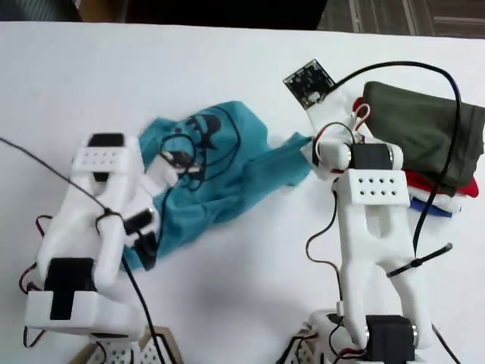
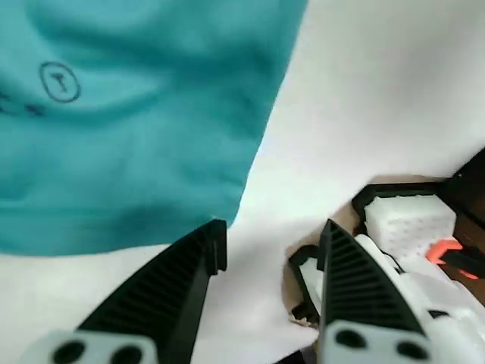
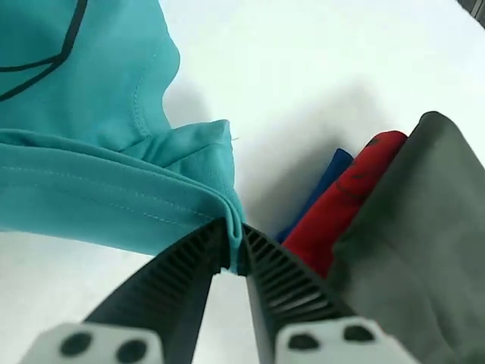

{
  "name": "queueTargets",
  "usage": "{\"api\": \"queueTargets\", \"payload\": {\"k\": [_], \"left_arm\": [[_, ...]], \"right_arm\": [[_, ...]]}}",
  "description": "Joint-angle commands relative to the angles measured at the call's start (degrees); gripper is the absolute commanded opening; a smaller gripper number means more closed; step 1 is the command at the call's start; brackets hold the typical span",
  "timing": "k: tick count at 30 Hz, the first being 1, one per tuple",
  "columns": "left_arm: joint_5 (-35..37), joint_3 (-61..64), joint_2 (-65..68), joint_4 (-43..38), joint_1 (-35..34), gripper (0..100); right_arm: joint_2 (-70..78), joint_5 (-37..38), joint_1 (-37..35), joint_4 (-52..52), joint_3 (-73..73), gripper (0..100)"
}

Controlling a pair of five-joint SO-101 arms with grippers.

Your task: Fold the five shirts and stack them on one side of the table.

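Right pincer (image 3: pixel 235 233): I have it pinching a folded edge of the shirt (image 3: pixel 91 182), whose length runs away toward my left pincer (image 2: pixel 274 235), spread and empty beside the far hem. Stack (image 3: pixel 409 220): just beside right pincer.

Flat white table (image 1: pixel 227 68), seen from above. A crumpled teal fabric shirt (image 1: pixel 242 180) with a dark line print lies left of centre; a stack of folded shirts (image 1: pixel 424 125), dark olive over red and blue, lies at the right edge
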Motion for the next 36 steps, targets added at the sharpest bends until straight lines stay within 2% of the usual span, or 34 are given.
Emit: {"api": "queueTargets", "payload": {"k": [1, 8, 10, 15, 21, 25, 29, 36], "left_arm": [[-0.7, 2.6, -2.6, -7.2, 0.7, 22], [-1.1, 10.2, -2.6, -25.9, -0.7, 22], [-1.7, 11.7, -2.6, -28.4, -0.7, 22], [-6.2, 14.5, -2.9, -28.0, -2.5, 22], [-10.9, 12.3, -3.2, -21.0, -8.1, 17], [-12.9, 11.2, -5.4, -17.8, -10.7, 18], [-13.3, 13.6, -7.4, -18.9, -10.5, 20], [-11.6, 18.0, -7.3, -25.6, -8.5, 20]], "right_arm": [[-3.1, 0.2, 0.8, -0.9, -0.6, 2.0], [-3.1, 0.2, 0.8, 0.3, -4.3, 2.0], [-3.0, 0.2, 0.8, 1.6, -6.6, 2.0], [-3.0, 0.2, 1.1, 3.5, -11.7, 2.0], [-1.6, 0.2, 1.2, 4.4, -12.3, 2.0], [1.8, 0.2, 1.1, 4.3, -12.5, 2.0], [3.3, 0.2, 0.7, 4.2, -12.8, 2.0], [3.8, 0.2, 0.2, 4.6, -16.0, 2.0]]}}
